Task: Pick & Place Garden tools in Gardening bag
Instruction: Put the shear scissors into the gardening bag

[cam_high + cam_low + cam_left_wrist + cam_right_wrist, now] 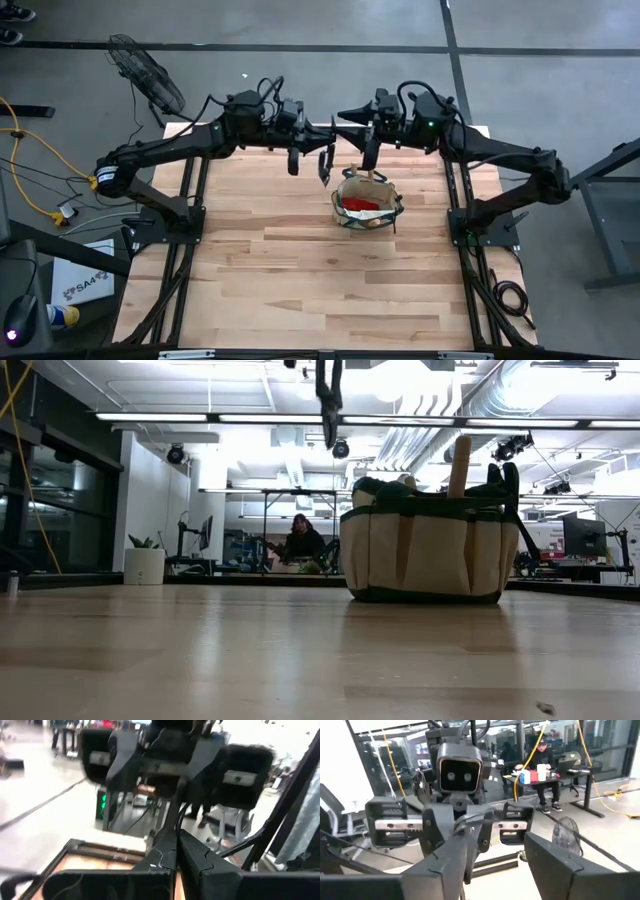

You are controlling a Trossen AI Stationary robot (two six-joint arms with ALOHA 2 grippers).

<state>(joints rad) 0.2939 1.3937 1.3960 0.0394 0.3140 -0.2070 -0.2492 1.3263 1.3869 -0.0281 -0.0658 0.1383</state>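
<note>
High view, read from the left: the left gripper hangs above the pale wooden slat table, raised clear of the surface, with a dark hand tool hanging from its fingers. The left wrist view shows its two dark fingers pressed together, so this gripper is clenched on a thin part of the tool. Its raised position probably lets it meet the other arm's gripper for a handover.

Immediately to the right of the left gripper, and close to it, the right gripper hovers over the far edge of the small tan canvas gardening bag with dark green trim. The right wrist view shows a clear gap between its fingers, and nothing lies in that gap: the gripper is released. Its position right at the left gripper's fingertips fits a handover of the tool.

Below and slightly nearer than the right gripper, the bag stands upright on the table. Inside it a red glove shows from above. In the low view a pale wooden tool handle stands out of the bag top, leaning slightly, and dark green grips sit at the rim beside it. Stowed upright, the tools leave the opening accessible.

No garden tool is visible on the open table surface around either gripper. By that evidence the loading appears to be near completion.
</note>
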